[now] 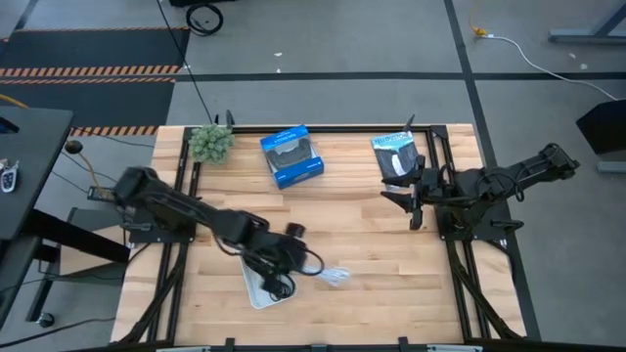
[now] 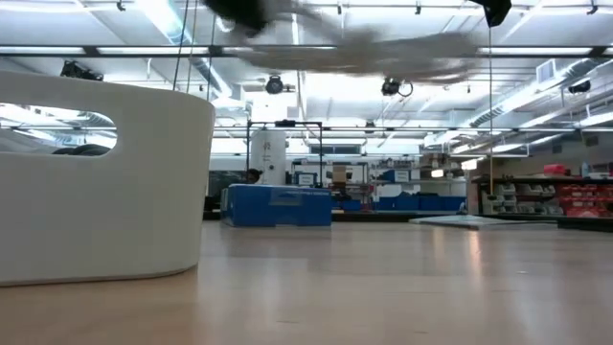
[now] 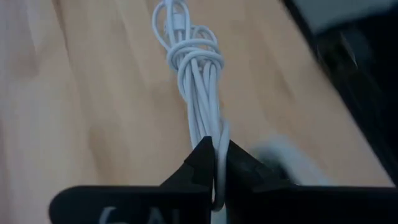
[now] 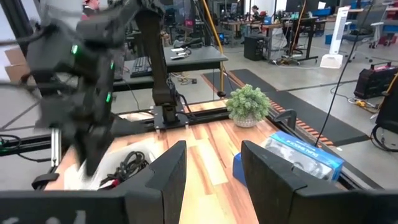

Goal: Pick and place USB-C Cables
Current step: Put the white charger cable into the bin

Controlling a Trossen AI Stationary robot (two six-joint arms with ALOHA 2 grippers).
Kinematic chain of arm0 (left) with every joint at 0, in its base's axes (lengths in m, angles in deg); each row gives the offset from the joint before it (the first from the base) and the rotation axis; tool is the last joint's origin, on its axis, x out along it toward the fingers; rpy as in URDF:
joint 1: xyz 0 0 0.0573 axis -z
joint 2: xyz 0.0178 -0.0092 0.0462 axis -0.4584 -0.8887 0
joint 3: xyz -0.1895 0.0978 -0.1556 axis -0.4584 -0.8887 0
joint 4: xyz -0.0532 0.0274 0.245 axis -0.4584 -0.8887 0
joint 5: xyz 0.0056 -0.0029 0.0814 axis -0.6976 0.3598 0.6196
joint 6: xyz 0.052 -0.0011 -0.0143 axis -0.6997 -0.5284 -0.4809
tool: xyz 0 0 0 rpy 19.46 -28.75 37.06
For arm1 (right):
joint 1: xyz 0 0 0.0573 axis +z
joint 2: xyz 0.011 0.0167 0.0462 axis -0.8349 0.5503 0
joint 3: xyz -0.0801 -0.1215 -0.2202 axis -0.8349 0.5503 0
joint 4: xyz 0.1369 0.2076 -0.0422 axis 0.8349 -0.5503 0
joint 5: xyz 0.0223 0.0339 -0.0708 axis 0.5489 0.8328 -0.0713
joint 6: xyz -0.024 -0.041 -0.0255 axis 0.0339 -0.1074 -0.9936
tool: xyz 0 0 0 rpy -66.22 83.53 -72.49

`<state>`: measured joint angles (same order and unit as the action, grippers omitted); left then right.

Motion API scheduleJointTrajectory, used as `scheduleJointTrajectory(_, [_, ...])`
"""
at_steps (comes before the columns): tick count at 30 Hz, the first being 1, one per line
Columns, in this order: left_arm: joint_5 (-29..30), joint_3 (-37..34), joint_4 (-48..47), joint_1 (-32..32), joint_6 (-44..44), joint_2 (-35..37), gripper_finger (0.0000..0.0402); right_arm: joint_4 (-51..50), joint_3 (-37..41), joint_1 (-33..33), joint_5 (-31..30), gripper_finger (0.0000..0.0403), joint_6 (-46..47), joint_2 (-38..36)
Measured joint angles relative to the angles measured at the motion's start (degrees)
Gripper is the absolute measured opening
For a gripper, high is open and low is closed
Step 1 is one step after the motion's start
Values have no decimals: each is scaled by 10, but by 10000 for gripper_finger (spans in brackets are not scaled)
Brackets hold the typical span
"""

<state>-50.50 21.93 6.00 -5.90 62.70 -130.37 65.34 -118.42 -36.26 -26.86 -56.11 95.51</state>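
Note:
My left gripper (image 1: 311,270) reaches across the table's near middle and is shut on the white USB-C cable bundle (image 3: 194,68), which sticks out toward the right (image 1: 335,277) just beside a white bin (image 1: 256,291). In the low view the cable (image 2: 369,48) is a blurred streak high above the tabletop. Dark cable bundles (image 4: 126,165) lie inside the bin (image 4: 74,177); I cannot tell them apart. My right gripper (image 4: 211,180) waits open near the table's right side (image 1: 415,203), touching nothing. My left gripper pinches the white cable bundle between its two fingertips at one end of the bundle (image 3: 214,140). The strands run on straight ahead of the fingers, along their line, to a knotted wrap and a loop (image 3: 180,25). The bundle is lifted clear of the table.
A blue box (image 1: 291,156) and a black-and-white packaged item (image 1: 398,154) lie along the far edge, with a small green plant (image 1: 209,143) at the far left corner. Bare wood shows between the bin and the right arm (image 1: 391,264).

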Motion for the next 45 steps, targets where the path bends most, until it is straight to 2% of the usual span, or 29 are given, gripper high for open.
scheduleJointTrajectory(6, [5,0,-217,11,-1,67,17,1,0,1,0,160,9,12])
scheduleJointTrajectory(12, [31,0,-299,37,-40,106,16,2,0,1,0,160,14,20])
scheduleJointTrajectory(17, [63,-6,-372,46,-54,112,15,1,0,1,0,160,19,21])
scheduleJointTrajectory(20, [69,-28,-381,46,-93,112,15,1,0,1,0,160,19,21])
scheduleJointTrajectory(26, [81,-58,-373,52,-326,111,15,1,0,1,0,160,19,21])
scheduleJointTrajectory(28, [93,-60,-361,53,-378,111,18,1,0,1,0,160,19,21])
scheduleJointTrajectory(34, [111,-60,-329,50,-437,110,16,1,0,1,0,160,19,21])
scheduleJointTrajectory(45, [103,-61,-305,49,-452,92,15,4,0,1,0,160,21,27])
